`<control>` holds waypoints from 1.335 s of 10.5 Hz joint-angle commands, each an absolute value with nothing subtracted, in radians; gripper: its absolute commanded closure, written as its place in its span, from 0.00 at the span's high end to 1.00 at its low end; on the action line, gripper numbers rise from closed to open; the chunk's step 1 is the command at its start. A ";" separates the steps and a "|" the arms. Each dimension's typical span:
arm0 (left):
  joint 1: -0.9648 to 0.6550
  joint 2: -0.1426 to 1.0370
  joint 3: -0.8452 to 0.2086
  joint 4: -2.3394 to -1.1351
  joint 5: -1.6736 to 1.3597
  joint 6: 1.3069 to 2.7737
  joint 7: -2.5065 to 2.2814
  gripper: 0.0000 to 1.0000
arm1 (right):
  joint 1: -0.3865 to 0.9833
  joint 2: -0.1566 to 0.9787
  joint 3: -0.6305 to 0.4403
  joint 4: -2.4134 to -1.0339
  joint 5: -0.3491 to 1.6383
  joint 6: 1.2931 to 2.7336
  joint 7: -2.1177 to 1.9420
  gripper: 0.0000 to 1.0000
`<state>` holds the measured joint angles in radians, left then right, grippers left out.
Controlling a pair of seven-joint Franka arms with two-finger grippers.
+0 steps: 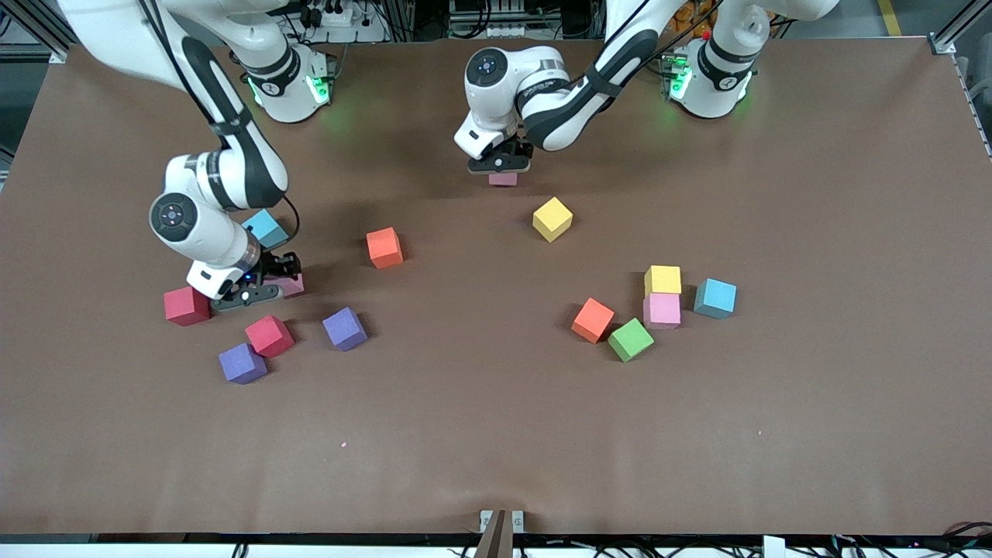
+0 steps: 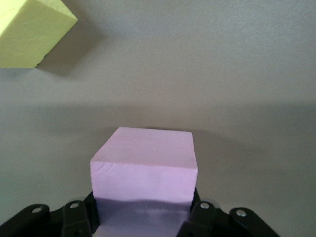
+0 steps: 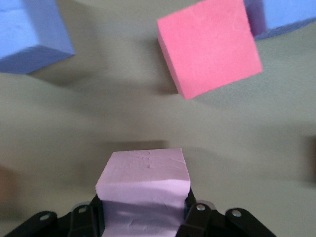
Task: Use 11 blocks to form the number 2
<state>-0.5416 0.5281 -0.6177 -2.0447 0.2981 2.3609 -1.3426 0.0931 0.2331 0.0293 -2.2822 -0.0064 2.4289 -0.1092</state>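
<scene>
- Toward the right arm's end of the table, the right gripper is low over the table with its fingers closing on a pink cube; a red cube sits just beside it, with another red cube and two purple cubes nearer the front camera.
- A light-blue cube shows at that arm's wrist; an orange cube lies apart, toward mid-table.
- At mid-table the left gripper is shut on a second pink cube, low over the table, near a yellow cube.
- Toward the left arm's end cluster orange, green, pink, yellow and light-blue cubes.
- No digit stands yet; this looks like the first pickups for the pink top row.
- Next, each arm should carry its cube across, then set it down square, side by side in a bare patch.
</scene>
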 commanded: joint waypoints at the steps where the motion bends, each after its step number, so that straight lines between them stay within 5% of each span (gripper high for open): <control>1: -0.564 0.555 -0.586 -2.007 0.311 2.362 -1.304 0.25 | 0.138 0.114 0.028 -2.303 -0.023 2.337 -0.106 0.18; 5: -0.643 0.613 -0.520 -1.930 0.308 2.362 -1.324 0.26 | 0.259 0.095 0.026 -2.306 -0.023 2.324 -0.257 0.19; 7: -0.652 0.630 -0.517 -1.919 0.296 2.362 -1.334 0.35 | 0.261 0.100 0.026 -2.303 -0.023 2.322 -0.448 0.21; 8: -0.650 0.629 -0.515 -1.919 0.290 2.362 -1.339 0.83 | 0.264 0.101 0.026 -2.301 -0.023 2.322 -0.553 0.22; 9: -0.647 0.621 -0.514 -1.914 0.287 2.358 -1.370 1.00 | 0.270 0.103 0.028 -2.302 -0.023 2.322 -0.619 0.22; 14: -0.544 0.462 -0.518 -1.905 0.255 2.202 -1.410 1.00 | 0.399 0.104 0.026 -2.299 -0.025 2.333 -0.753 0.22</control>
